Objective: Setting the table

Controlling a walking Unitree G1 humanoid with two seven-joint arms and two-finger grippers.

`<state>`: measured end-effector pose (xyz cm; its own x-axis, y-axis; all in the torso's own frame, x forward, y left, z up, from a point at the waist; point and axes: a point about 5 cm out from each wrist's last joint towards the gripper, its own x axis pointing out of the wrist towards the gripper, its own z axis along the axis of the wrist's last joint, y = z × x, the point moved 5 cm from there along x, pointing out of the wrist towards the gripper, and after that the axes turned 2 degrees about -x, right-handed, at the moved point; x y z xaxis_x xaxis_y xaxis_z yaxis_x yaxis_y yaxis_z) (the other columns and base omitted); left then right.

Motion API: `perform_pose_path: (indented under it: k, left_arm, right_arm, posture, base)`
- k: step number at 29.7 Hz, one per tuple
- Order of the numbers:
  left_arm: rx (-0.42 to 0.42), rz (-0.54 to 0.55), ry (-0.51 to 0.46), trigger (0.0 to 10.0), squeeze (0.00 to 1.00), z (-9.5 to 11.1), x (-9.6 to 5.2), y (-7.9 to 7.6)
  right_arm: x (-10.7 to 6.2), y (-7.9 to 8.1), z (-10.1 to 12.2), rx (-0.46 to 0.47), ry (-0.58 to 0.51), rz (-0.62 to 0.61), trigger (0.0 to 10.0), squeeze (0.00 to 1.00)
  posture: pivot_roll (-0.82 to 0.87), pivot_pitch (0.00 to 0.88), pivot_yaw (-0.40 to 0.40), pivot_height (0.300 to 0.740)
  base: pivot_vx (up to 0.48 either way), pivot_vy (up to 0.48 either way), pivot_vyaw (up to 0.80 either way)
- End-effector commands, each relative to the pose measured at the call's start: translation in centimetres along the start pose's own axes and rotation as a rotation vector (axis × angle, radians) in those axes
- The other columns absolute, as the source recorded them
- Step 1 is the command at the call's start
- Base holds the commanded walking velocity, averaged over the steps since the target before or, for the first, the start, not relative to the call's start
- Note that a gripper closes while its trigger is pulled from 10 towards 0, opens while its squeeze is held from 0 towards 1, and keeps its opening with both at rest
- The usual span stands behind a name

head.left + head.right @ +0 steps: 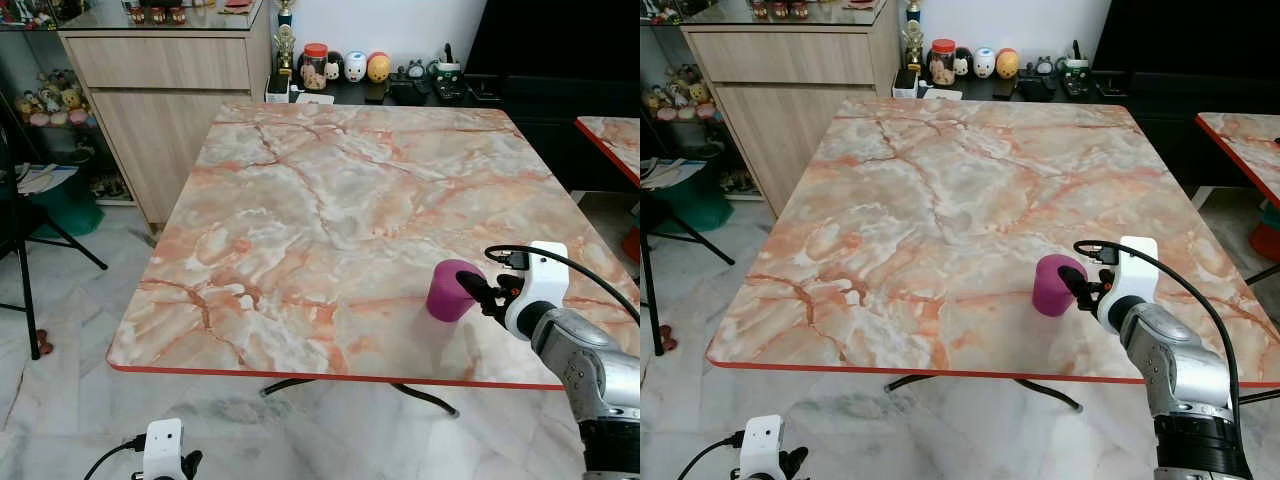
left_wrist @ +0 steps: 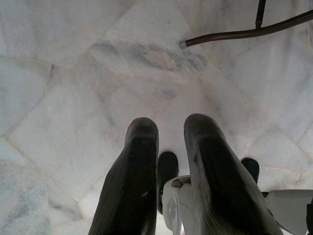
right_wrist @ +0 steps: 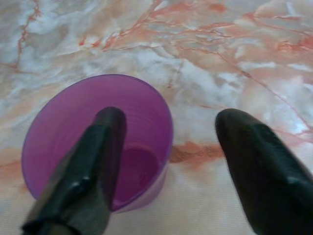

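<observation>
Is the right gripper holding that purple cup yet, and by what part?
No. The right gripper is open, one finger inside the purple cup, straddling its rim.

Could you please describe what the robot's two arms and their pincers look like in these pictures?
The right arm is silver metal with a white wrist housing, a looping black cable and a black-fingered right pincer. The left pincer has two long, ribbed black fingers, a white housing and a black cable.
</observation>
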<state>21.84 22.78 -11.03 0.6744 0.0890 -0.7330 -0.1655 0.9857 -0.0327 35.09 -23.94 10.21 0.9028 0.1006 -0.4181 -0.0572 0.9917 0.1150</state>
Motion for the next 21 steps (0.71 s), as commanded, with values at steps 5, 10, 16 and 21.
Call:
perform_pose_path:
  k: [5,10,16,21]
  left_arm:
    - [0.008,-0.005,0.024,10.0,0.0,-0.65,-0.11,-0.07]
    - [0.009,-0.006,0.028,10.0,0.0,-0.75,-0.12,-0.07]
    - [0.012,-0.012,0.034,10.0,0.0,-0.83,-0.13,-0.11]
    - [0.013,-0.014,0.035,10.0,0.0,-0.86,-0.13,-0.16]
  right_arm:
    - [0.3,0.53,-0.23,-0.006,0.008,0.007,0.0,0.0]
    - [0.37,0.73,-0.47,-0.01,0.013,0.011,0.0,0.0]
    - [0.39,0.9,-0.34,-0.019,0.01,0.009,0.0,0.0]
    - [0.44,1.13,-0.32,-0.021,0.008,0.013,0.0,0.0]
  posture:
    - [0.03,0.0,-0.033,0.74]
    - [0.03,0.0,-0.033,0.74]
    - [0.03,0.0,-0.03,0.74]
    - [0.03,0.0,-0.029,0.74]
  base:
    - [0.0,0.0,0.0]
    - [0.0,0.0,0.0]
    - [0.0,0.0,0.0]
    - [0.0,0.0,0.0]
